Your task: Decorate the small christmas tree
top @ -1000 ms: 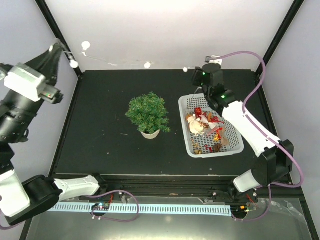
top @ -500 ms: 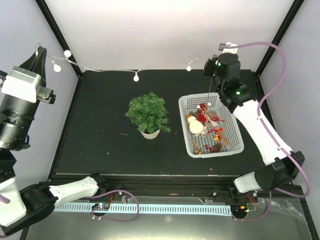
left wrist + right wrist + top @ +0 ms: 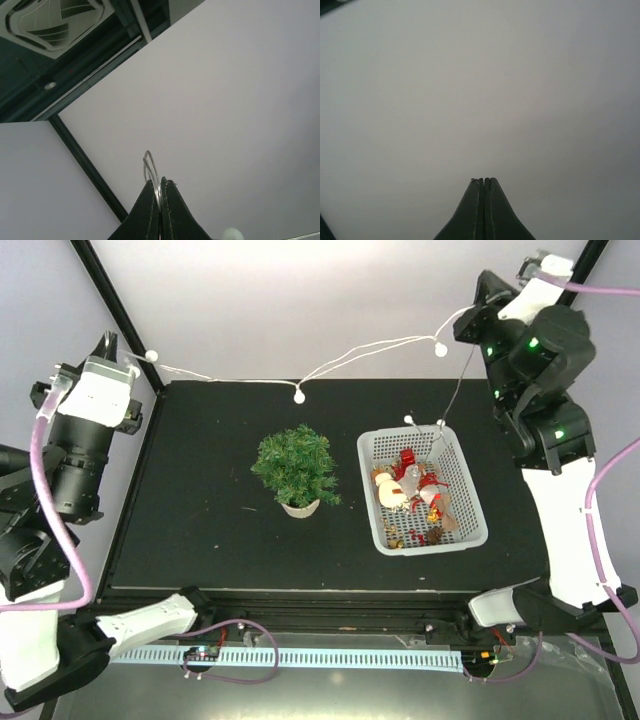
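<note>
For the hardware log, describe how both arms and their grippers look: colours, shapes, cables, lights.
Both arms mix white links with black cylindrical joints. The left arm has a white wrist housing and a looping purple cable. The right arm shows green lights on its black joints and a second purple cable. The left gripper and right gripper each end in two slim, dark, tapering fingers.
</note>
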Available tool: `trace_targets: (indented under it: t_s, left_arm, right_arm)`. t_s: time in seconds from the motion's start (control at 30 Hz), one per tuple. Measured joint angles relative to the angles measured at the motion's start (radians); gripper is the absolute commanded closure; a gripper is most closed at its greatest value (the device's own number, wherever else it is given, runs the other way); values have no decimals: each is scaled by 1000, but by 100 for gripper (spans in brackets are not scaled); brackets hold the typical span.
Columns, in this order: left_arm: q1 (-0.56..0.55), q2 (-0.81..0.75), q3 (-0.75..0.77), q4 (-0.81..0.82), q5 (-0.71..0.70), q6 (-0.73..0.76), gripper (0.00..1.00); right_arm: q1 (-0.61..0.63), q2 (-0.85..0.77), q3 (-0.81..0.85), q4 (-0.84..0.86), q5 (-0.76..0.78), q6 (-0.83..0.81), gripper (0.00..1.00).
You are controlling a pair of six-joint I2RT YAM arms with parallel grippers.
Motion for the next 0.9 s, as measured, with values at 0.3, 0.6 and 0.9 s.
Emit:
trace_targets:
  t_s: [0.3, 0.6, 0.9]
  left_arm:
    - [159, 2, -119, 32, 27, -32, 98]
    - [539, 60, -135, -17, 272, -220, 98]
    - [590, 72, -156, -43, 425, -336, 98]
  right_arm:
    - [62, 47, 184, -102, -168, -52, 99]
    - [83, 17, 47, -151, -15, -115, 99]
    - [84, 57, 80, -163, 82, -190, 99]
